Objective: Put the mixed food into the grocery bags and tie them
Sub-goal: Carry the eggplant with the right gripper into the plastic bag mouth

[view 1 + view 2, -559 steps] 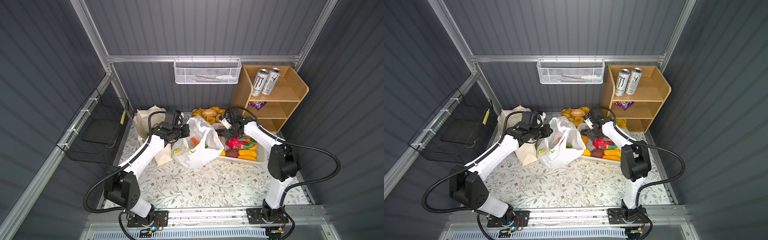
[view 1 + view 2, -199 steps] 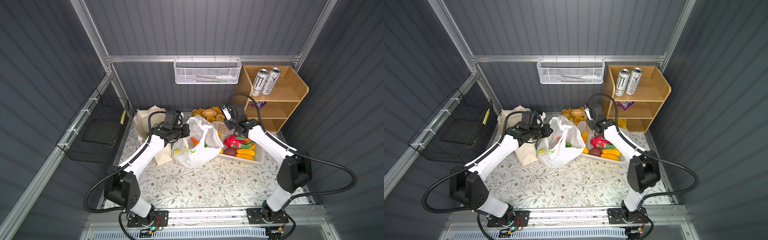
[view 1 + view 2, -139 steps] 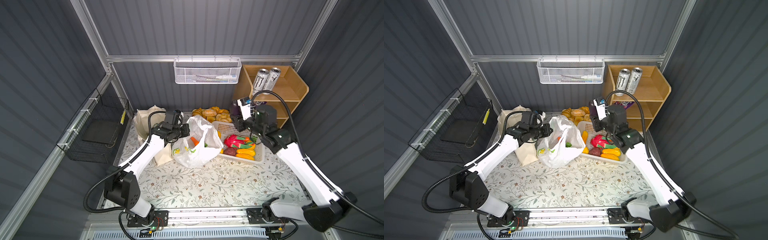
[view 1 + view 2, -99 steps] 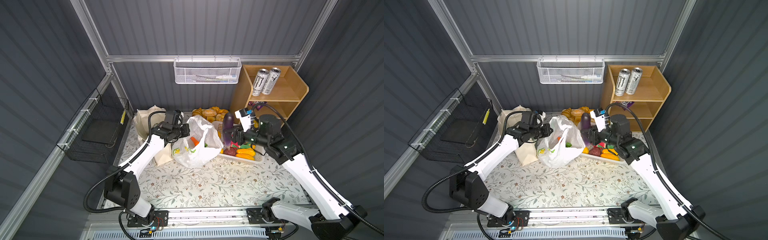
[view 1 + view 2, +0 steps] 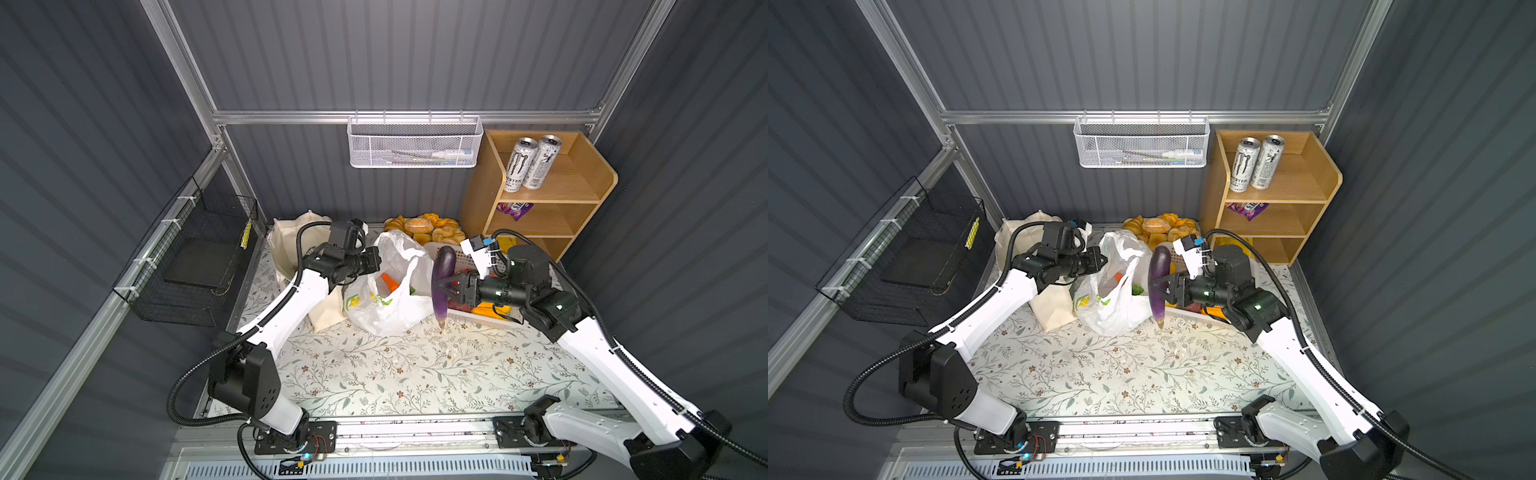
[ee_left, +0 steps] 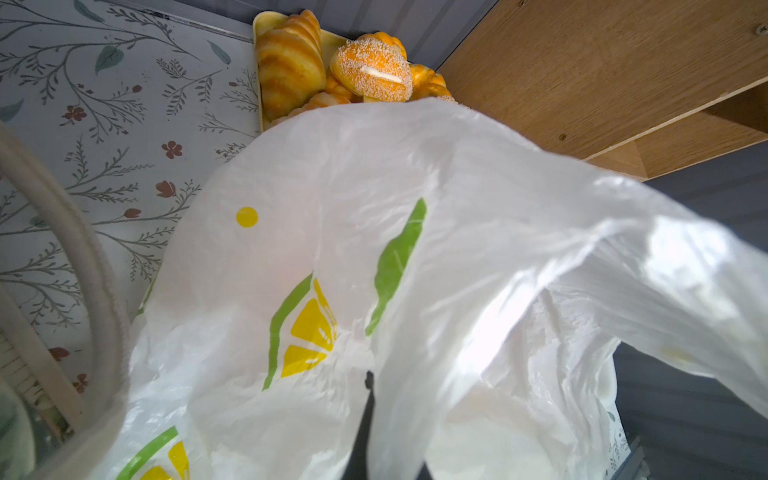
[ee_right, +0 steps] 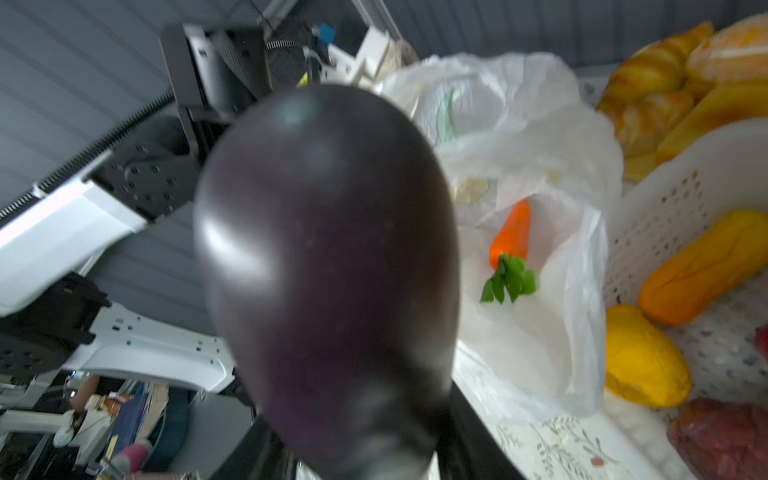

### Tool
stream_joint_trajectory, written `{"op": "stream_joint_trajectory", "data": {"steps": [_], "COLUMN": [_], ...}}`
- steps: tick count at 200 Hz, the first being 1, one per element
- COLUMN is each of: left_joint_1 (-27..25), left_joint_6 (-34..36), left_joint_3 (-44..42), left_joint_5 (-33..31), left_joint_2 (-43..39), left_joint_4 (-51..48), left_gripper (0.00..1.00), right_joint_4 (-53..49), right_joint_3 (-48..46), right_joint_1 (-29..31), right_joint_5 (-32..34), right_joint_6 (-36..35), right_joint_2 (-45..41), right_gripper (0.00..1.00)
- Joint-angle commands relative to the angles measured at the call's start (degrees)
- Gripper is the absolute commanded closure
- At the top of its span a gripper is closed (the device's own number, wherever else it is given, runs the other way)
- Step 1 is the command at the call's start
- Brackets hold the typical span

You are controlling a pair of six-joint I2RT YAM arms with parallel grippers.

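- Canvas tote (image 5: 286, 245): standing at far left; contents hidden, so possibly sitting unfilled.
- Left gripper (image 5: 376, 262): clamping shut on the rim of the white plastic bag (image 5: 390, 307), propping its mouth open.
- Bag: already carrying an orange carrot (image 7: 511, 228), with its handles lying untied.
- Eggplant (image 5: 443, 278): hanging upright, pinched in the right gripper (image 5: 446, 286), just beside the bag's mouth and not yet inside.
- Basket (image 7: 665, 183): holding yellow, orange and red pieces (image 7: 644, 357) that are awaiting packing.

The eggplant (image 7: 328, 266) is smooth, glossy dark-purple plastic with bright highlights, and the grocery bag (image 6: 415, 174) is thin, crinkled, translucent white plastic film. The shelf (image 5: 575, 180) looks like matt light wood, the basket (image 7: 673, 195) is perforated matt white plastic, and the surface (image 5: 395, 374) has a smooth floral-print covering.
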Motion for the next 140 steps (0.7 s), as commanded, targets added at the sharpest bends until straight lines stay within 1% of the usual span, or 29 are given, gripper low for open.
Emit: {"op": "stream_joint_trajectory", "data": {"steps": [1, 18, 20, 25, 36, 53, 73, 95, 105, 119, 140], "left_joint_1": [0.21, 0.19, 0.19, 0.19, 0.19, 0.19, 0.19, 0.19, 0.19, 0.18, 0.19], "left_joint_6": [-0.71, -0.96, -0.97, -1.03, -1.26, -1.53, -2.09, -2.22, -2.35, -2.38, -2.57], "left_joint_3": [1.26, 1.28, 1.28, 1.20, 1.19, 1.12, 1.06, 1.26, 1.35, 1.43, 1.71], "left_joint_5": [1.74, 1.86, 1.83, 1.86, 1.88, 2.12, 2.52, 2.50, 2.47, 2.46, 2.36], "left_joint_2": [0.88, 0.97, 0.94, 0.96, 1.05, 1.25, 1.45, 1.41, 1.37, 1.32, 1.49], "left_joint_4": [0.44, 0.57, 0.61, 0.78, 0.83, 1.01, 1.27, 1.24, 1.19, 1.06, 1.00], "left_gripper": [1.00, 1.00, 1.00, 1.00, 1.00, 1.00, 1.00, 1.00, 1.00, 1.00, 1.00], "right_joint_4": [18.47, 31.34, 32.71, 35.59, 42.19, 49.79, 55.79, 59.06, 60.85, 60.59, 58.15], "right_joint_3": [-4.29, -9.05, -9.48, -10.75, -12.94, -15.50, -17.47, -18.57, -19.30, -18.91, -18.60], "right_joint_1": [0.07, 0.48, 0.66, 1.11, 1.59, 4.13, 7.26, 9.84, 10.07, 10.56, 12.95], "right_joint_5": [7.75, 11.74, 13.67, 15.79, 17.49, 22.37, 27.92, 33.91, 34.90, 35.15, 36.20], "right_joint_6": [7.46, 9.70, 9.74, 10.10, 10.28, 7.12, 3.18, 0.35, 0.67, 0.52, -3.39], "right_joint_2": [-0.58, 0.41, 0.65, 1.18, 3.12, 7.03, 10.76, 14.19, 14.93, 15.97, 17.01], "right_gripper": [0.60, 0.61, 0.61, 0.61, 0.61, 0.62, 0.62, 0.62, 0.62, 0.61, 0.56]}}
